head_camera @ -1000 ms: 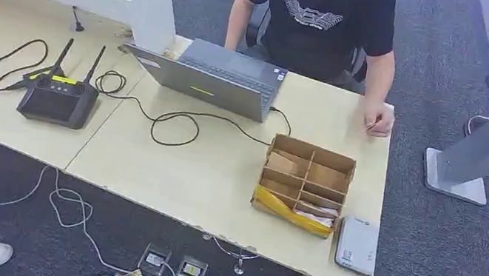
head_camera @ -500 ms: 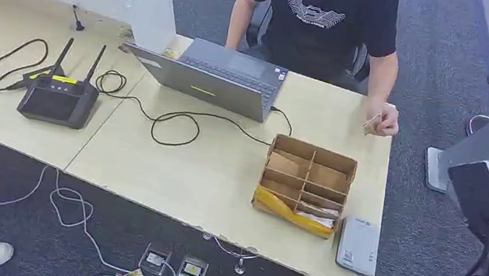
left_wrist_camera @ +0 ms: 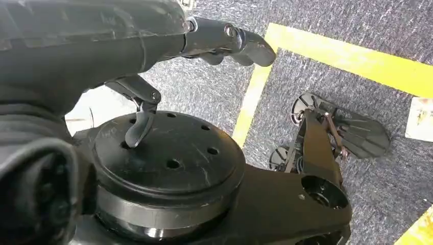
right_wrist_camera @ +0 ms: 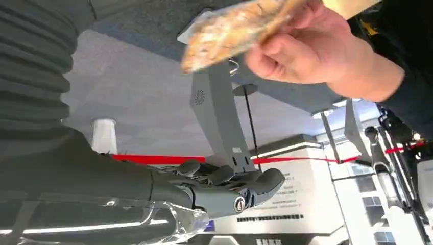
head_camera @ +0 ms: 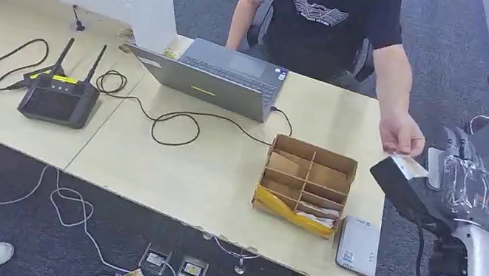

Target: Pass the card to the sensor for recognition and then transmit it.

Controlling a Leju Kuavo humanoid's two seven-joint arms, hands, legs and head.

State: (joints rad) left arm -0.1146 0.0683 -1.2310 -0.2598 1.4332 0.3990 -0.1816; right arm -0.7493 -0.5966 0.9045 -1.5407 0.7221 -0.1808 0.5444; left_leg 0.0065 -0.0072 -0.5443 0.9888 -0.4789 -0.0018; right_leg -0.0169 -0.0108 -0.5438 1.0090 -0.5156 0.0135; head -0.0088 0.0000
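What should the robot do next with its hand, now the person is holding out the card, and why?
Probably close the right hand on the card. The person's hand holds the card out beside it, and the robot's fingers hold nothing yet. The card reader waits on the table's corner.

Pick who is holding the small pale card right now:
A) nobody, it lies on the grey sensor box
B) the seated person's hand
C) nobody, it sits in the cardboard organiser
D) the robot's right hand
B: the person's hand pinches the card beside the robot's right hand, which holds nothing.
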